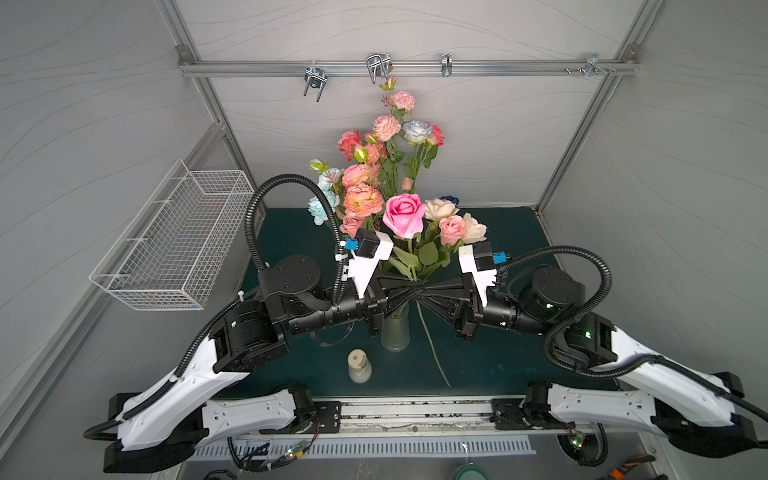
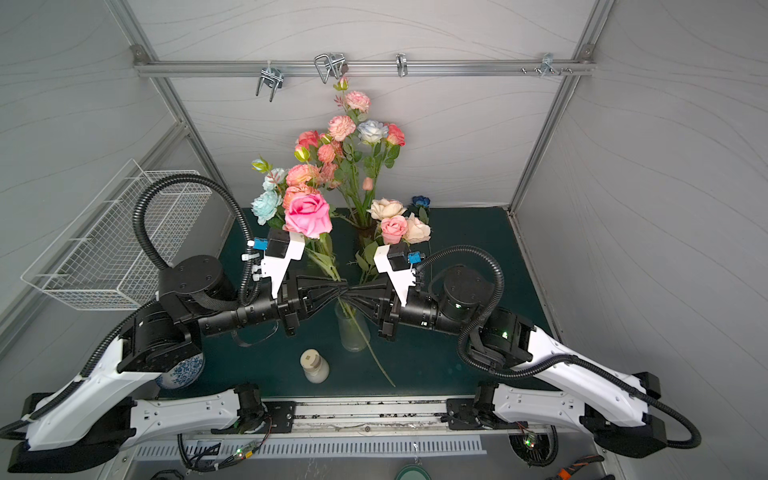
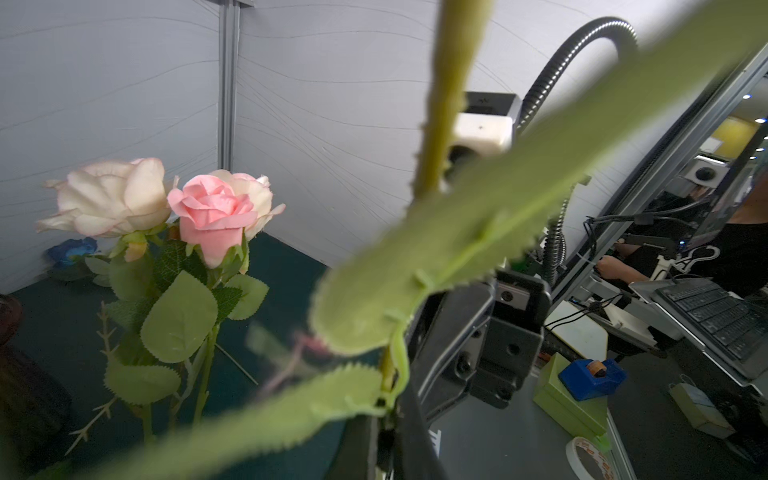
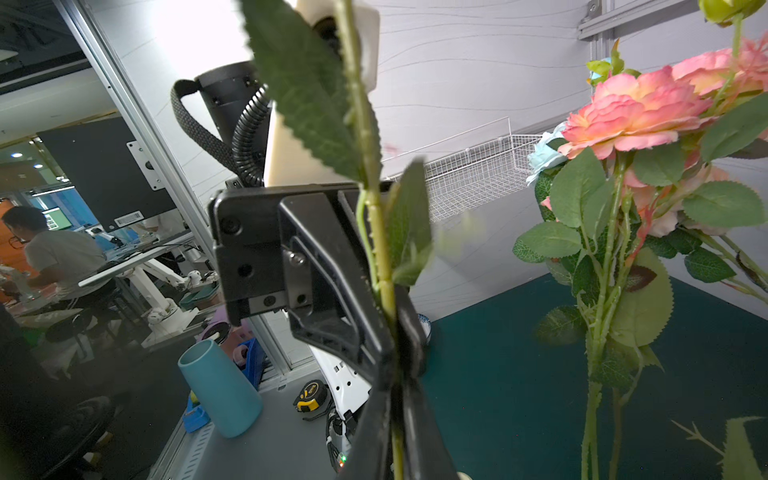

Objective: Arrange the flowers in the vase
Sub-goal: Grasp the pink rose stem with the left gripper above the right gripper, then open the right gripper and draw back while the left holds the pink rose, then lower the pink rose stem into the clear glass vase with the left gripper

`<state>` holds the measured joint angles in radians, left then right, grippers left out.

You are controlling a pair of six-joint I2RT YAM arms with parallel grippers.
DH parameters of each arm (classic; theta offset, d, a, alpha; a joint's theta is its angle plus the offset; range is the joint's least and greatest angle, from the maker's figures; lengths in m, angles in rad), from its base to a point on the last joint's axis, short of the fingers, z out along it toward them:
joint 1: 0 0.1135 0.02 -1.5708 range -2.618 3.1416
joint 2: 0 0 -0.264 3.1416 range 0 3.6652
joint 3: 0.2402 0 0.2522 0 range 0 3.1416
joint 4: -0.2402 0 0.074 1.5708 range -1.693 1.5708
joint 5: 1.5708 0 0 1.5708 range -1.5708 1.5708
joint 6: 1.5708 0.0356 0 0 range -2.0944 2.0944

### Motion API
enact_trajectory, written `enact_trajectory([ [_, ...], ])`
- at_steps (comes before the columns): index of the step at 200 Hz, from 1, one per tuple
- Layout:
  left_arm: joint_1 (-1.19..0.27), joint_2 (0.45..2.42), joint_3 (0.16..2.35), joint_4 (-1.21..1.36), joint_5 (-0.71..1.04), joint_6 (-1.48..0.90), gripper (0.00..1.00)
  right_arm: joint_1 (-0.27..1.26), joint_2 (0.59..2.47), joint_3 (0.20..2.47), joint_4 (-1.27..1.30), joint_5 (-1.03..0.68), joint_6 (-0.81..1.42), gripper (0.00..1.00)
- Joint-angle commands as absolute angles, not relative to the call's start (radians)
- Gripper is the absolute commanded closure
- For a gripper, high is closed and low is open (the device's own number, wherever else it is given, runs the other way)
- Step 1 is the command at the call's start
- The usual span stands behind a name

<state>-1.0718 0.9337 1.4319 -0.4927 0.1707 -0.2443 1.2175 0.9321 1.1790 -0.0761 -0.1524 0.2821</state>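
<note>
- The step in hand looks like a two-handed regrasp. Both grippers meet tip to tip on the stem of the pink rose [image 1: 404, 215], right above the glass vase [image 1: 395, 332].
- The left gripper [image 1: 415, 291] is clamped fully closed on that stem.
- The right gripper [image 1: 429, 293] has its fingers on either side of the same stem. I cannot tell whether they pinch it or stand slack.
- The rose's bloom rides above the grippers. Its lower stem [image 1: 434, 345] slants down past the vase, and the end hangs outside it, over the green worktop [image 1: 498, 353].
- The other flowers [image 1: 361, 199] stand upright behind and beside it, with a tall bunch in the dark vase [image 2: 365, 232] at the back.
- Judged from this, the next move calls for raising the rose until the stem end clears the rim. The stem then needs righting and threading down into the mouth, with care that the leaves do not snag the neighbouring stems.
</note>
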Motion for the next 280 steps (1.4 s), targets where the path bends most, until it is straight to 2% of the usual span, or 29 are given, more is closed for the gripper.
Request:
enact_trajectory([
  [1, -1.070, 0.943, 1.511, -0.468, 0.143, -0.205, 1.00, 1.224, 0.898, 1.181, -0.077, -0.123, 0.265, 0.48],
  [23, -1.071, 0.946, 1.559, -0.515, 0.059, -0.134, 1.00, 1.224, 0.835, 1.168, -0.118, -0.059, 0.237, 0.37],
  [53, -1.071, 0.988, 1.685, -0.614, -0.066, -0.011, 1.00, 1.224, 0.720, 1.170, -0.202, 0.051, 0.183, 0.33],
  [96, -1.071, 1.028, 1.752, -0.644, -0.208, 0.118, 1.00, 1.224, 0.592, 1.180, -0.267, 0.161, 0.138, 0.34],
  [145, -1.071, 1.049, 1.766, -0.675, -0.306, 0.191, 1.00, 1.223, 0.581, 1.183, -0.288, 0.177, 0.127, 0.34],
  [217, -1.071, 1.042, 1.676, -0.636, -0.363, 0.222, 1.00, 1.224, 0.590, 1.185, -0.287, 0.174, 0.121, 0.35],
  [280, -1.065, 1.043, 1.540, -0.608, -0.361, 0.151, 1.00, 1.223, 0.588, 1.171, -0.278, 0.193, 0.126, 0.35],
])
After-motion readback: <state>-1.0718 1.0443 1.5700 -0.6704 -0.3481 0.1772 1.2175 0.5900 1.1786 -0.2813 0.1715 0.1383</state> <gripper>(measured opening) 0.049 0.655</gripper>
